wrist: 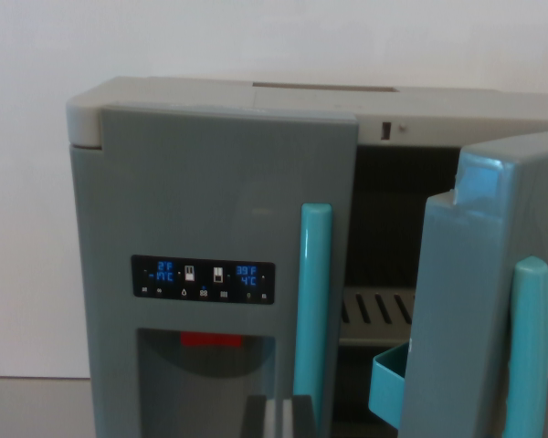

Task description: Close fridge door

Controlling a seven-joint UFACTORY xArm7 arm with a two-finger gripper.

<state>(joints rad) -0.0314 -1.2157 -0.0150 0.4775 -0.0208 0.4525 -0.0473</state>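
Fridge door (479, 301) on the wrist view's right stands ajar, swung out toward you, and fills the frame from about three o'clock down to five o'clock. You can see its grey outer face, a teal edge along its top corner, and a teal vertical handle (528, 347) running down near the frame's right edge. A teal door shelf (390, 388) juts from its inner side at about five o'clock.

Between this door and the other one you look into the dark fridge interior (393, 219), just right of centre, where a grey slotted shelf (376, 315) sits across the opening.

The left door (210, 274) is flush with the fridge body (256, 96) and takes up the centre and the nine o'clock side. It carries its own teal handle (312, 310) along its right edge, a black display panel (203, 279) with blue digits near the middle, and a recessed dispenser (205, 374) with a small red patch, at about seven o'clock.

A pale wall (27, 182) lies behind, from nine to twelve o'clock.

At six o'clock a dark grey block (279, 417) pokes up from the bottom edge. You cannot tell whether it is the gripper or how its jaws stand.
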